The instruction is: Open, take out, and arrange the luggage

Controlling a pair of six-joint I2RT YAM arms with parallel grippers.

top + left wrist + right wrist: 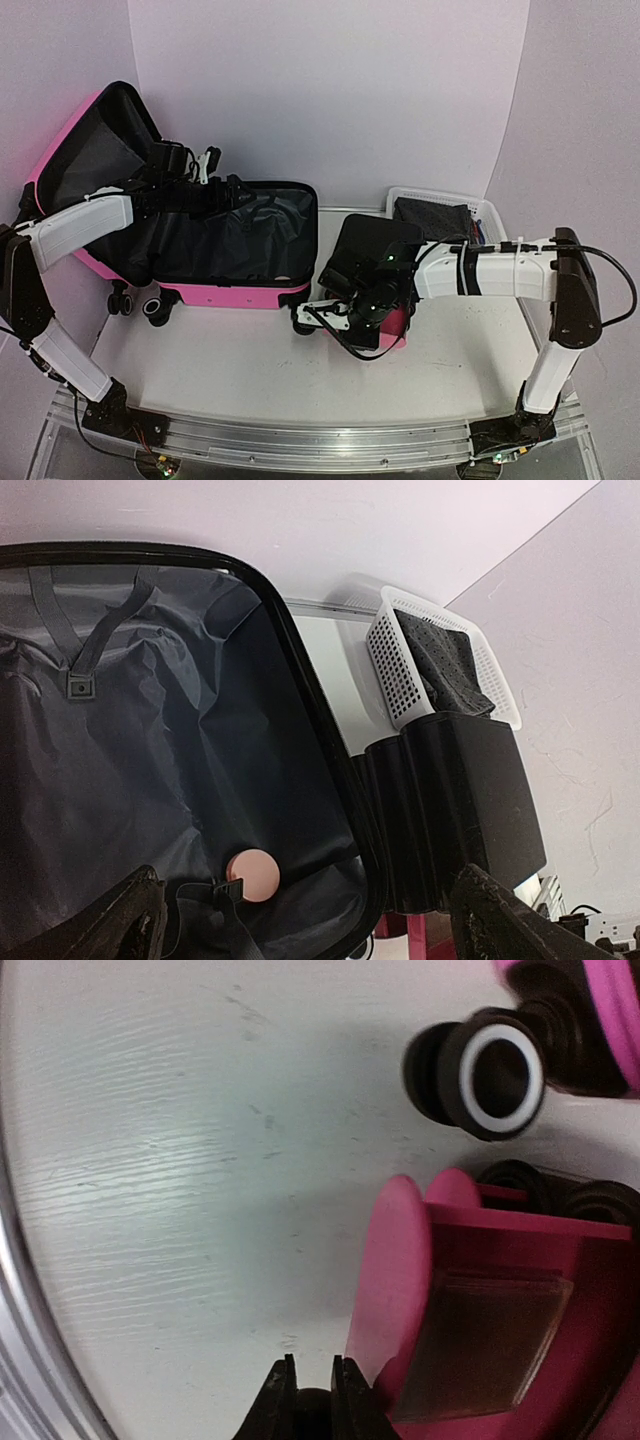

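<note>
The luggage (pixel 230 292) lies open on the table's left, pink shell down, its lid (pixel 85 150) propped up at its left side. Its black lining (pixel 150 730) holds a small round pink thing (pixel 251 873) beside a strap buckle. My left gripper (pixel 245 195) hangs over the open half, jaws wide open (pixel 310 885) and empty. My right gripper (pixel 325 312) is low over the table in front of the luggage's right end. In the right wrist view its jaws (pixel 312 1370) are nearly together with a small round black thing between them, just left of a pink drawer front (pixel 400 1260).
A small black cabinet (pixel 372 245) stands right of the luggage with one pink drawer (pixel 395 325) pulled out. A white mesh basket (pixel 480 212) with dark cloth sits behind it. A luggage wheel (pixel 500 1080) is close to the drawer.
</note>
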